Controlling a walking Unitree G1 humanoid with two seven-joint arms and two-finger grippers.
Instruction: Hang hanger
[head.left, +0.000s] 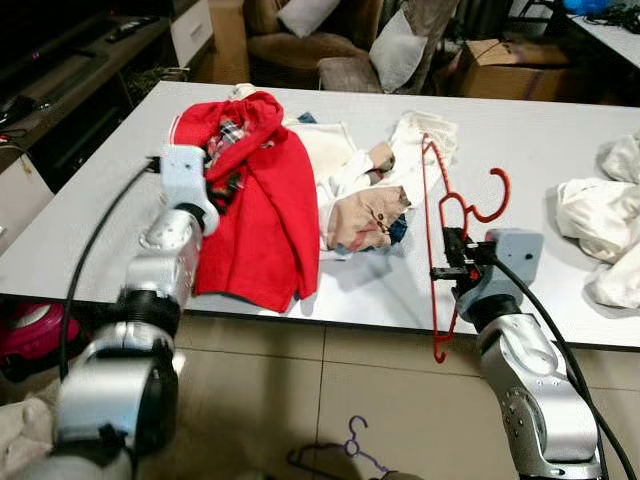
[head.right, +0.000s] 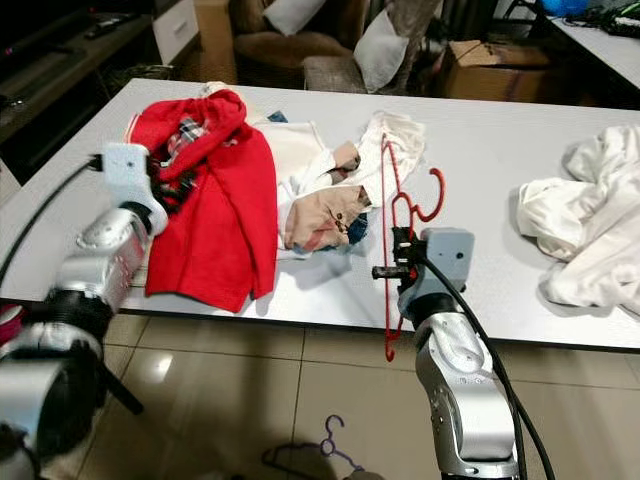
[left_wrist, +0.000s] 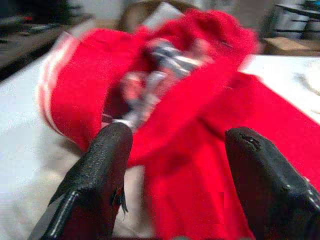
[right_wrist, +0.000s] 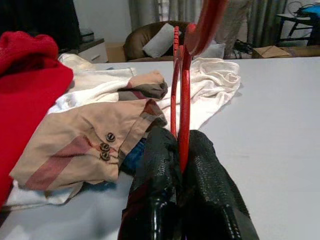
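Even indoor light; blurred left-wrist view

Red garment (head.left: 262, 200); white cloth (head.left: 605, 220)

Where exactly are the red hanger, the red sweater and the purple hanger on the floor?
red hanger (head.left: 431, 215): left eye view, on its long straight bar above the right claw.
red sweater (head.left: 270, 215): left eye view, on the middle of its body.
purple hanger (head.left: 355, 437): left eye view, on its hook.
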